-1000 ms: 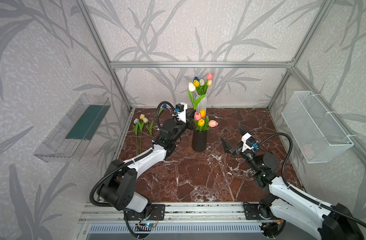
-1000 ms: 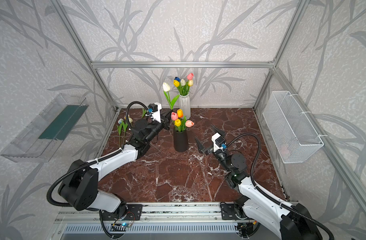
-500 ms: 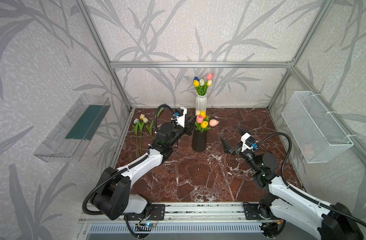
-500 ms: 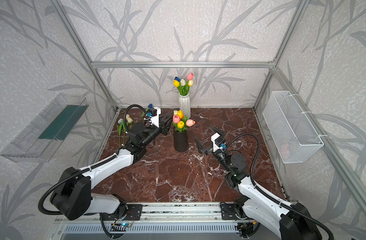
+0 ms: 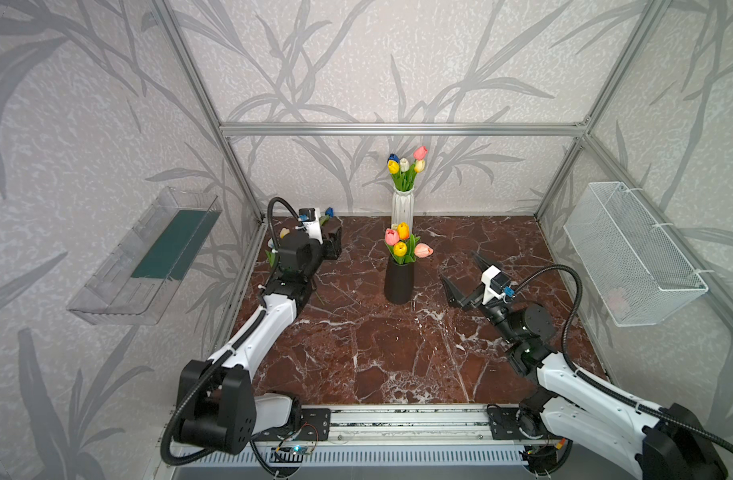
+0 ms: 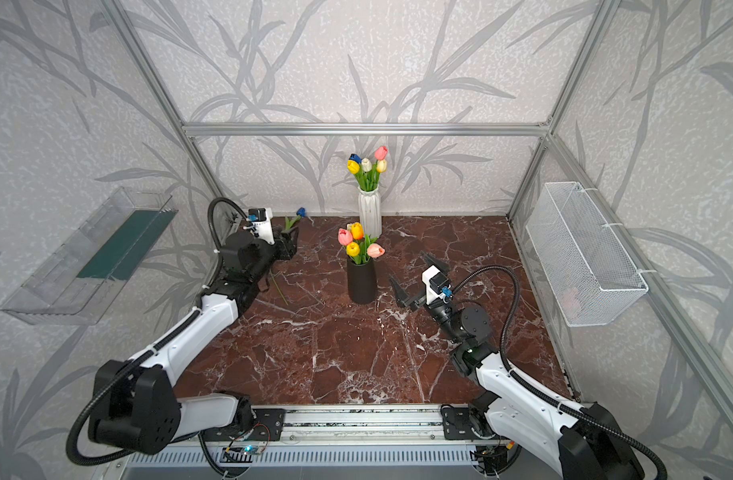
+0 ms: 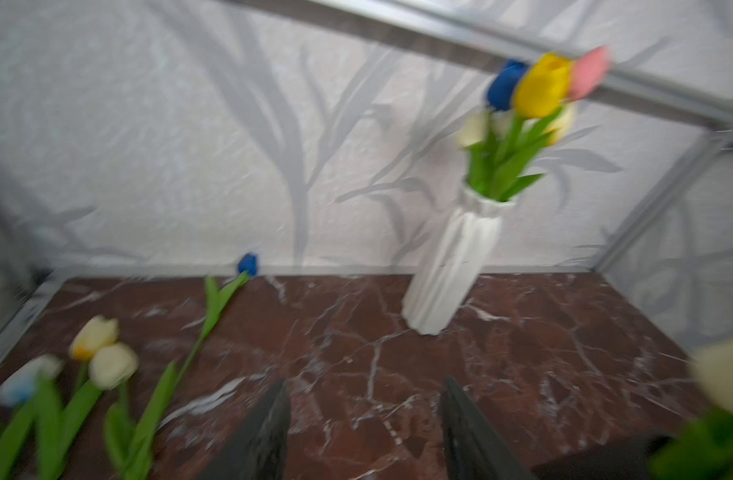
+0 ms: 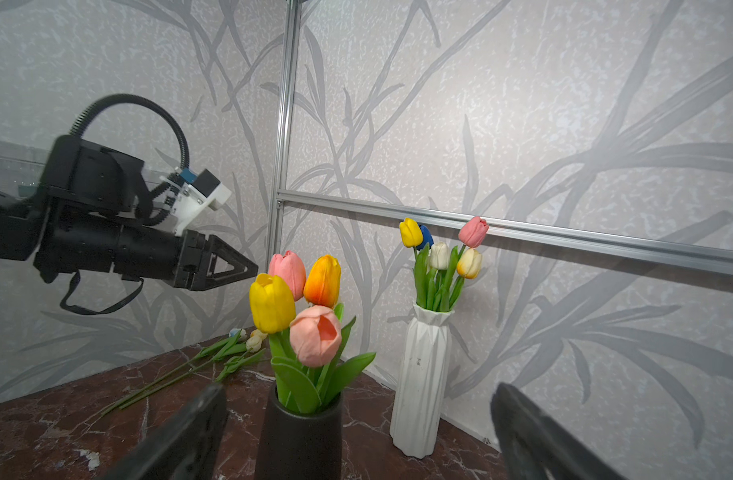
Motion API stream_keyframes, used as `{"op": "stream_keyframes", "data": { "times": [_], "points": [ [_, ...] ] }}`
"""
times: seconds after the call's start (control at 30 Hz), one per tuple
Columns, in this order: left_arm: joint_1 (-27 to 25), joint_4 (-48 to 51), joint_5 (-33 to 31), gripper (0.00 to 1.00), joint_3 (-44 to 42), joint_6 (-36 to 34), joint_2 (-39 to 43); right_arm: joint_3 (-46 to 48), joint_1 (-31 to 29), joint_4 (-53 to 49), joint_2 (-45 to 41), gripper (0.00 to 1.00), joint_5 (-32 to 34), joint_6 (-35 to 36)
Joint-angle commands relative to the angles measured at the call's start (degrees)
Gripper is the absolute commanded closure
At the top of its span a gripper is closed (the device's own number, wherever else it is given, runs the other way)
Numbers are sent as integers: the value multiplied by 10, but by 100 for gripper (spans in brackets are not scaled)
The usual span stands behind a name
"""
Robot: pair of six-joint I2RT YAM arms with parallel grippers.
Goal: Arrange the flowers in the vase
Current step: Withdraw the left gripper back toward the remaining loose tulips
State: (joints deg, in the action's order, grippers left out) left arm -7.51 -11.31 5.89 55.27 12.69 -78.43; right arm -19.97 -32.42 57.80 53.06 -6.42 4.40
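Note:
A black vase (image 5: 399,280) (image 6: 361,282) (image 8: 298,440) mid-table holds pink, orange, yellow and whitish flowers (image 5: 401,243) (image 8: 298,299). Behind it a white vase (image 5: 402,205) (image 6: 369,212) (image 7: 452,266) (image 8: 420,374) holds several more. Loose flowers (image 7: 103,361) (image 8: 215,357) lie at the far left, a blue one (image 5: 329,212) (image 6: 301,212) (image 7: 248,264) by the back wall. My left gripper (image 5: 334,244) (image 6: 290,243) (image 7: 366,382) hovers open and empty left of the black vase. On the other side of that vase my right gripper (image 5: 460,268) (image 6: 410,268) (image 8: 358,390) is open wide and empty.
A clear plastic shelf (image 5: 148,257) hangs on the left wall and a white wire basket (image 5: 630,253) on the right wall. Aluminium frame posts (image 5: 231,174) stand at the back corners. The left arm covers most of the loose flowers in both top views.
The left gripper let go of a white tulip, which now sits in the black vase's bunch. It opened and drew back to the left. The right arm has not moved.

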Motion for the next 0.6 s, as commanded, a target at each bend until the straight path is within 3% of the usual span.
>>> {"op": "stream_keyframes", "data": {
  "times": [0.0, 0.17, 0.33, 0.57],
  "points": [
    [23, 233, -74, 48, 106, 20, -98, 16, -4, -8, -19, 1, -11, -27],
    [70, 439, -72, 64, 296, 24, -281, 34, -4, -6, -21, 1, -5, -24],
    [77, 569, -135, 60, 438, 35, -397, 38, -4, 15, 5, 0, -15, -26],
    [86, 607, -156, 58, 438, 75, -431, 45, -4, 36, 19, 0, -16, -17]
  ]
}}
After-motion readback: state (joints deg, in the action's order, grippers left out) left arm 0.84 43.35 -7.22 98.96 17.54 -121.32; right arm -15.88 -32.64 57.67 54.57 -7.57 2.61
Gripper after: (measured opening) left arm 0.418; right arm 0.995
